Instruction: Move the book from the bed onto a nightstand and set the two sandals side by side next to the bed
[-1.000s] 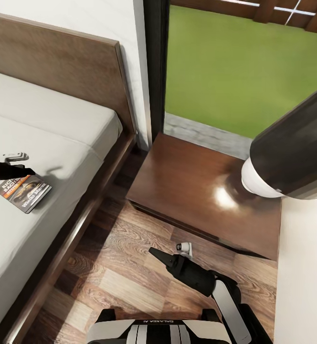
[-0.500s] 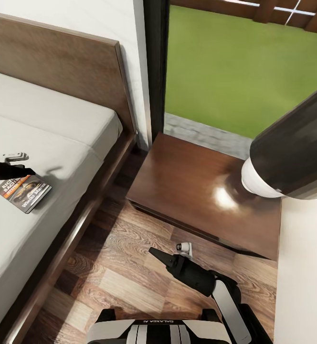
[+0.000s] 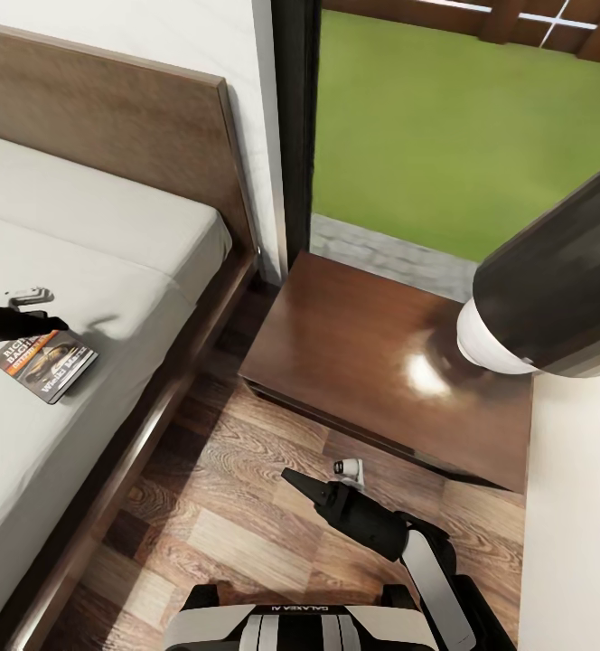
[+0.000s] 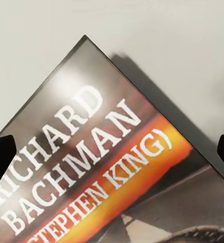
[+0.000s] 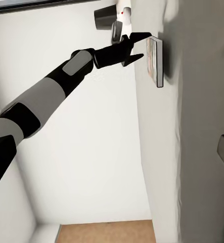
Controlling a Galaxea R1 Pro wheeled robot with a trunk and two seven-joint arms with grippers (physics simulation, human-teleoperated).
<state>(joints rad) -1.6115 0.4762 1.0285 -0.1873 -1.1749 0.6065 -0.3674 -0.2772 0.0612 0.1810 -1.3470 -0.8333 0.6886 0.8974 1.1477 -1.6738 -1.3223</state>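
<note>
Head view of the bedside corner. The thin dark paperback book with an orange band and white author lettering (image 3: pixel 44 363) lies flat on the plain light-grey mattress of the low dark-brown wooden bed (image 3: pixel 92 226), near the mattress's side edge. The left hand (image 3: pixel 54 323) is poised at the book's far edge. In the left wrist view the book (image 4: pixel 112 177) sits between two dark fingertips (image 4: pixel 0 154) set wide apart at the frame's sides, so the hand is spread and holds nothing; this placement suggests an approach that brackets the cover before closing on it. The glossy reddish-brown wooden nightstand (image 3: pixel 381 362), standing between the bed and the tall window, offers a bare top as the likely destination. The right hand (image 3: pixel 300 484) hangs low over the wood-plank floor (image 3: pixel 219 506), apparently parked clear of the reach; whether it is parted or closed cannot be told.
</note>
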